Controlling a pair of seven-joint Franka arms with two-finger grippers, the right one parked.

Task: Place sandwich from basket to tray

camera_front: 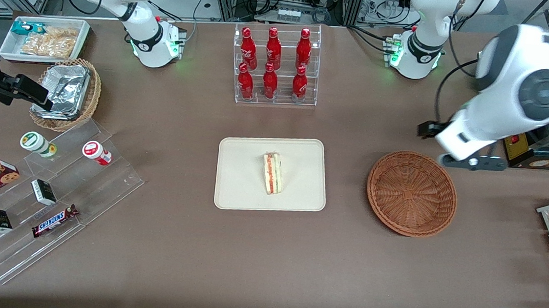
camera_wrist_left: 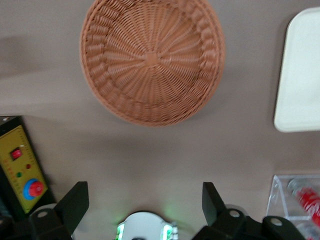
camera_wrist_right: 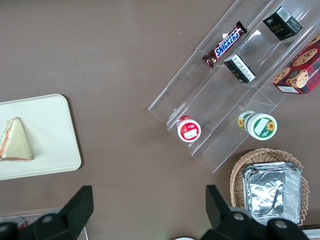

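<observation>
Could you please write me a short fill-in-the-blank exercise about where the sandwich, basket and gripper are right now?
1. The sandwich lies on the ____.
2. The basket holds ____.
3. The gripper is above bare table beside the basket, its fingers ____.
4. The rack farther from the front camera than the tray holds ____ red bottles.

Missing words: tray; nothing; open; six

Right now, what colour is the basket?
Reddish-brown woven wicker basket, clearest in the left wrist view.
</observation>
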